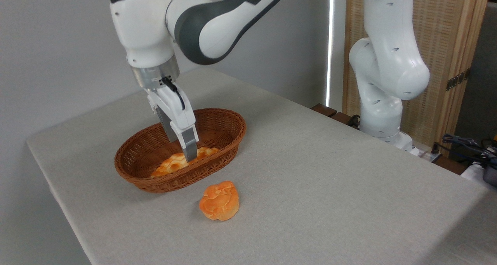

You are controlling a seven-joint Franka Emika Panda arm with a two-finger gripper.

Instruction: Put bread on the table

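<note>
The bread [171, 165] lies lengthwise in the bottom of a brown wicker basket [128, 168], only its golden bumpy top showing above the near rim. My gripper [190, 157] reaches straight down into the basket, its tip at the middle of the loaf. I see the hand at an angle, and both grey fingers show. The gap between them is visible. The table [330, 171] is covered in light grey-beige cloth.
A small round orange bun [219, 201] sits on the cloth just in front of the basket. The arm's white base [382, 101] stands at the table's right far edge, with cables [466, 144] beyond it. A grey wall runs behind.
</note>
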